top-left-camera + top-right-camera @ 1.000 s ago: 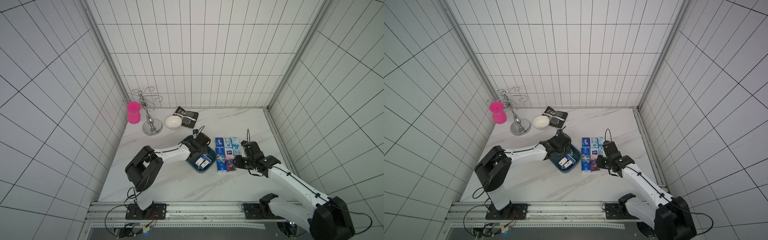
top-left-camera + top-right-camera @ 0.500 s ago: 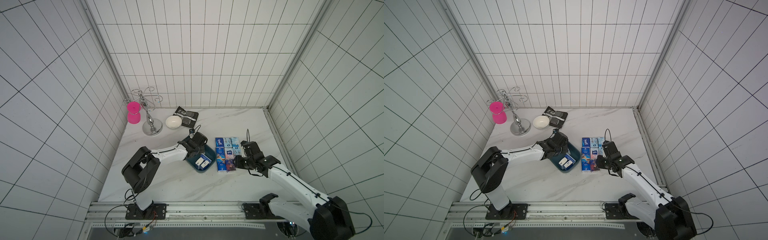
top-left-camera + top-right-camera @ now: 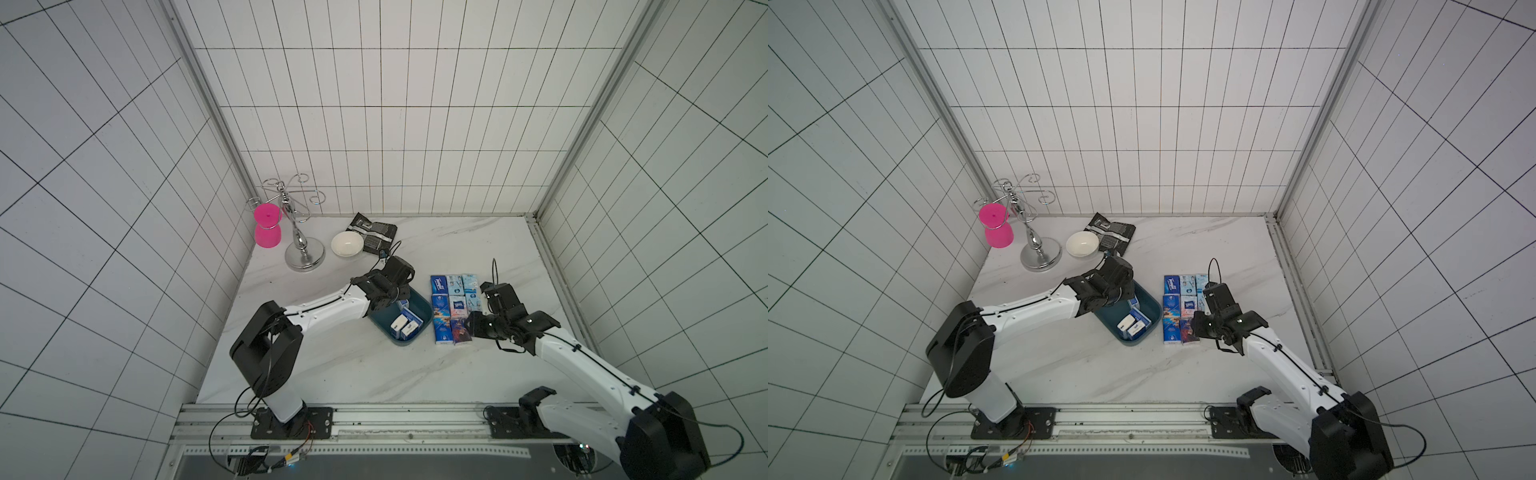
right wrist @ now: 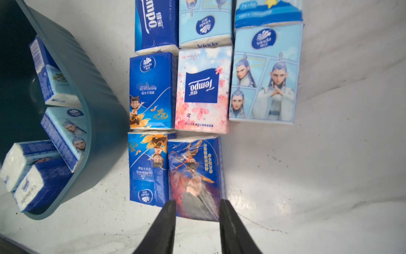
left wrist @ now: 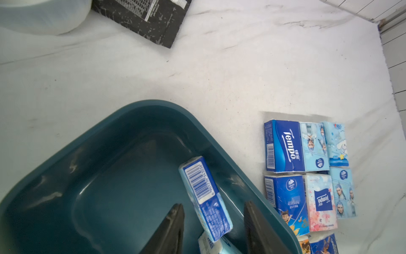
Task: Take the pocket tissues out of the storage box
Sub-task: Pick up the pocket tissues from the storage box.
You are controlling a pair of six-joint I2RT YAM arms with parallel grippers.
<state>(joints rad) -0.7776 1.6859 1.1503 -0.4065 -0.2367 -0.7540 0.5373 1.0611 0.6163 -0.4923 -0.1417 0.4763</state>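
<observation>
When you look at a top view, the storage box (image 3: pixel 428 313) sits on the marble table (image 3: pixel 374 374) with several pocket tissues (image 3: pixel 405 327) inside it. Eight more packets lie in a tight grid just beside it, on the right arm's side. Your left gripper (image 3: pixel 395 297) hangs over the box's far end, and the right gripper (image 3: pixel 471 328) is at the near corner of the grid; neither opening shows from up here. Both top views put a white bowl (image 3: pixel 1082 244) and a black pouch (image 3: pixel 1111 232) well behind the box. From the left wrist, you see the left gripper's jaws standing well apart inside the box (image 5: pixel 153 103). A barcoded blue packet (image 5: pixel 204 193) lies tilted between them, touched by neither finger, with a second packet at one end of it. From the right wrist, four packets lean inside the box (image 4: pixel 96 123). The right gripper's jaws are narrow, their tips at either edge of the near end of a dark picture packet (image 4: pixel 194 167) in the grid's last row. You cannot tell whether they pinch it or merely straddle it.
</observation>
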